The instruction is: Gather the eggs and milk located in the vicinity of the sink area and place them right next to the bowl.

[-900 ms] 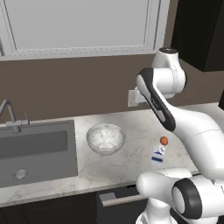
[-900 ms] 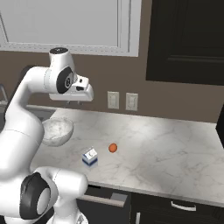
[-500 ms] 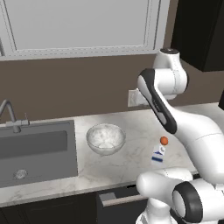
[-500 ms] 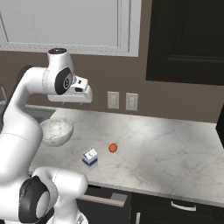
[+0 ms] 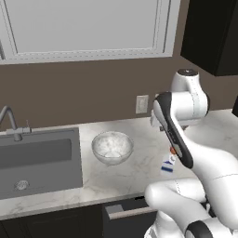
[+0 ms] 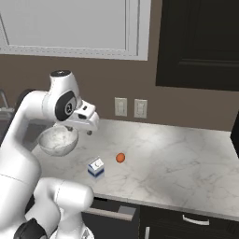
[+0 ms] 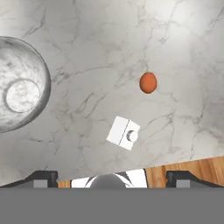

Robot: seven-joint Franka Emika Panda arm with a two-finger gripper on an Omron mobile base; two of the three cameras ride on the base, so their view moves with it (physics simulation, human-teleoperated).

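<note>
Currently the gripper [image 7: 111, 177] hangs high above the marble counter [image 6: 186, 154] with fingers spread, grasping nothing. The boxy white milk [image 7: 124, 133] and one smooth oval egg [image 7: 148, 82] lie right of the frosted glass bowl [image 7: 19, 85], near but not touching it, still where they started, not yet delivered.

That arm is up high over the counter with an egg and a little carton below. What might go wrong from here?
The egg lies loose on the smooth counter; a nudge from the hand could send it rolling, perhaps toward the front edge. The carton stands near that front edge, so a clumsy push might tip it off. The egg and carton also sit close together, so the open hand reaching for one could bump the other.
</note>
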